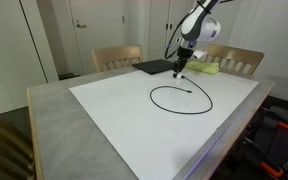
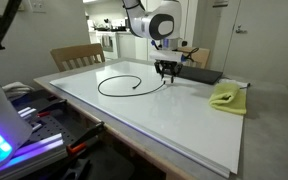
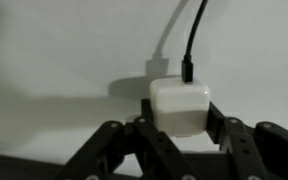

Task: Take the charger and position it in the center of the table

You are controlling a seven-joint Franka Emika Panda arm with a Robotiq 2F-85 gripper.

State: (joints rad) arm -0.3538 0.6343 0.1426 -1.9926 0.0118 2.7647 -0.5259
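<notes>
The charger is a small white plug block (image 3: 180, 105) with a thin black cable (image 3: 192, 40) running out of its top. My gripper (image 3: 180, 116) is shut on the block, one black finger pressed against each side. In both exterior views the gripper (image 1: 180, 70) (image 2: 166, 72) hangs low over the far part of the table's white sheet (image 1: 134, 130), beside a flat black pad. From there the cable (image 1: 152, 98) (image 2: 99, 87) trails in one wide loop on the sheet. The grey table (image 1: 44, 110) (image 2: 274, 130) borders the sheet.
The flat black pad (image 1: 154, 67) (image 2: 199, 75) and a yellow-green cloth (image 1: 206, 68) (image 2: 227, 97) lie at the sheet's far edge. Wooden chairs (image 1: 117, 57) (image 1: 234, 58) (image 2: 74, 57) stand at the table. Lit equipment (image 2: 4, 140) sits beside the table's near corner.
</notes>
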